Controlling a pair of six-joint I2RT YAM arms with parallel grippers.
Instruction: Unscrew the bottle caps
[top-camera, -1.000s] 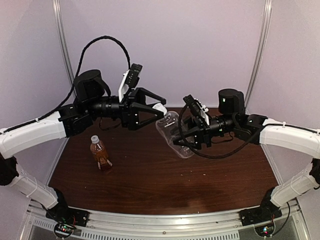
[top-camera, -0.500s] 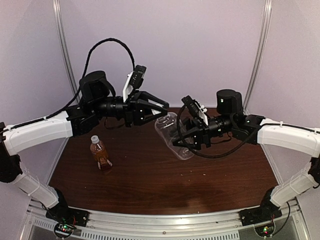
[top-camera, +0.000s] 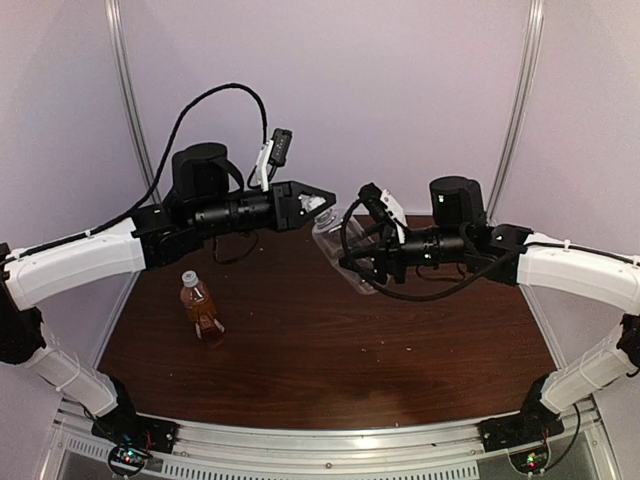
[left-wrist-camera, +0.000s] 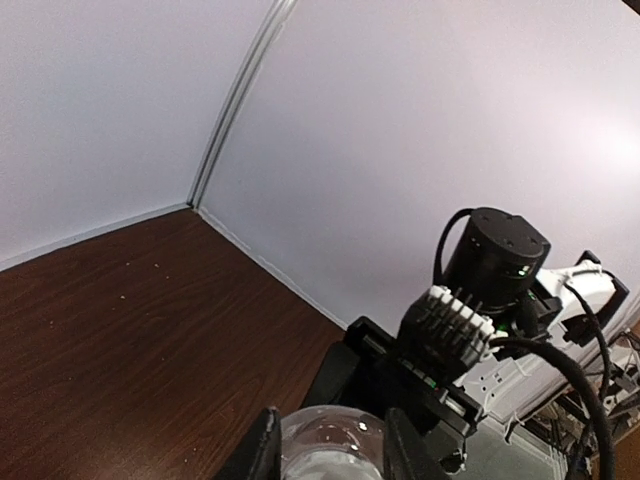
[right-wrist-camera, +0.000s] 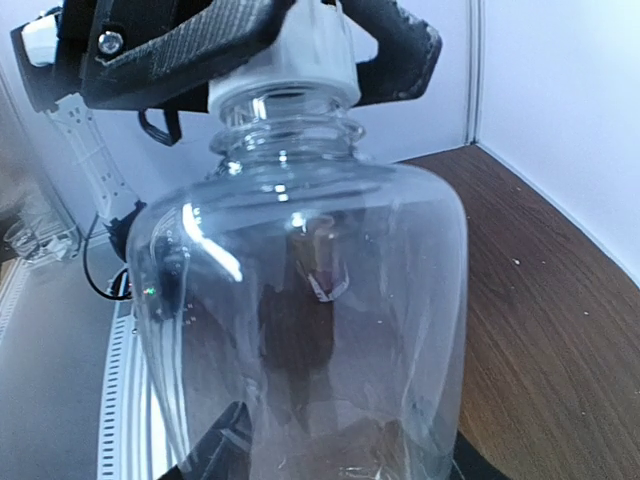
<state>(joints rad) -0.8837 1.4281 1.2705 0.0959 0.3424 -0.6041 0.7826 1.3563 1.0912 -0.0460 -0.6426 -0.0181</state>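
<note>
left hand (top-camera: 320, 203) now tight on white cap (right-wrist-camera: 290, 65), bottle (right-wrist-camera: 310, 300) in right hand (top-camera: 352, 262)

The held bottle (top-camera: 335, 238) hung above the rear middle of the table (top-camera: 420, 350), tilted between the two arms, its cap end up and to the left. The left gripper (top-camera: 318, 202) gripped the held bottle's cap (right-wrist-camera: 285, 55) at the left end, and the right gripper (top-camera: 358, 258) was clamped round its body from the right. The standing bottle (top-camera: 201, 312) stood upright on the table's left part, nearer the front and well apart from the held one, below the left arm, with the standing bottle's cap (top-camera: 190, 279) on top.
</note>
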